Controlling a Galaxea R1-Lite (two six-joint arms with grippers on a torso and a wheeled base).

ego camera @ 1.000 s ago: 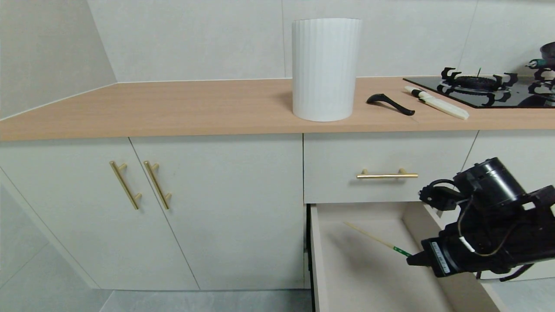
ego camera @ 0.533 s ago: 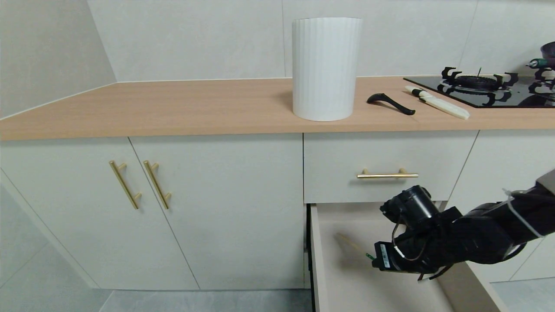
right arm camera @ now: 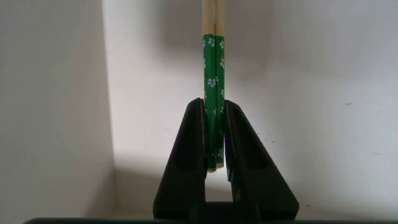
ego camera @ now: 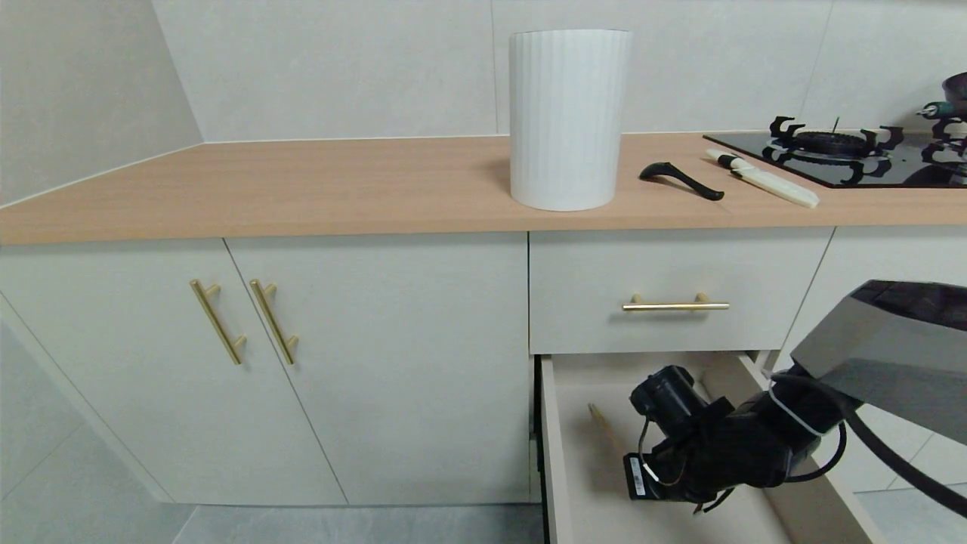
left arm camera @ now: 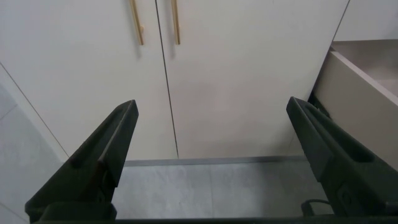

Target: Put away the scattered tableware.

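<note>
My right claw (right arm camera: 214,106) pinches the pair of chopsticks (right arm camera: 214,62) by their green ends, low inside the open drawer (ego camera: 555,453), not yet released. My left claw (left arm camera: 210,107) hangs spread wide, empty, before the cupboard doors (left arm camera: 249,62). Left to do, I judge: the black-handled utensil (ego camera: 680,180) and the pale knife (ego camera: 763,183) lie on the bench (ego camera: 302,181) beside the hob (ego camera: 831,159).

Home kitchen: wooden countertop (ego camera: 302,185), gas hob (ego camera: 831,172), tiled wall (ego camera: 340,68), cream cabinets (ego camera: 378,363) with brass handles (ego camera: 675,306).
</note>
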